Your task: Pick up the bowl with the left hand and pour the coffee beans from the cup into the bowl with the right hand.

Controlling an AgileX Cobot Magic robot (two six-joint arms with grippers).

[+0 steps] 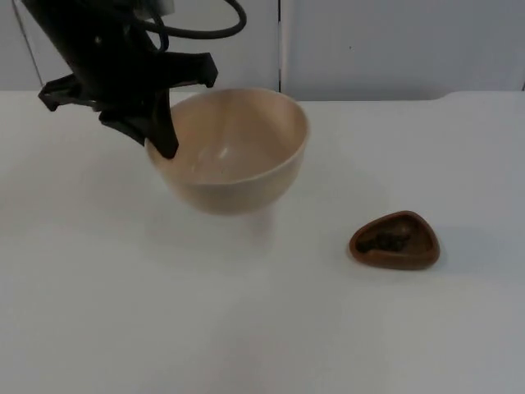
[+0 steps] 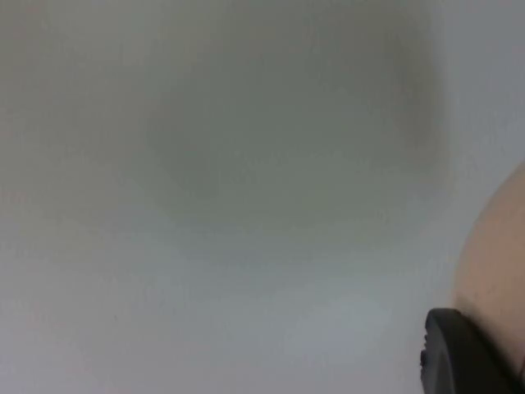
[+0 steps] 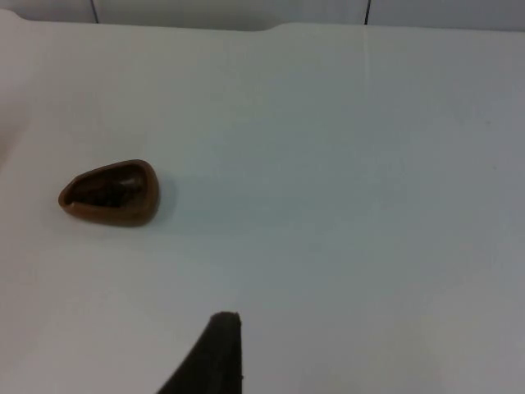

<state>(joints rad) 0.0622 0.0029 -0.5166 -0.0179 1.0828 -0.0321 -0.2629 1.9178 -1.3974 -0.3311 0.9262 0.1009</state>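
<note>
Bowl point(image 1: 234, 152): your left hand point(image 1: 164, 144) grips its rim, lifted off the counter point(image 1: 164, 312).
Cup point(image 1: 395, 240): on counter, beans inside.
Right hand point(image 3: 215, 353): waits; grip can't be told.

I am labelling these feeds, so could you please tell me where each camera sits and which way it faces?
Top view: fixed above, facing down and forward; left pincer on the bowl rim, cup on the table.
Left wrist: along its pincer; fingertip against the bowl wall.
Right wrist: waiting arm, fingertip, facing the cup.
Top and right wrist share the cup.
</note>
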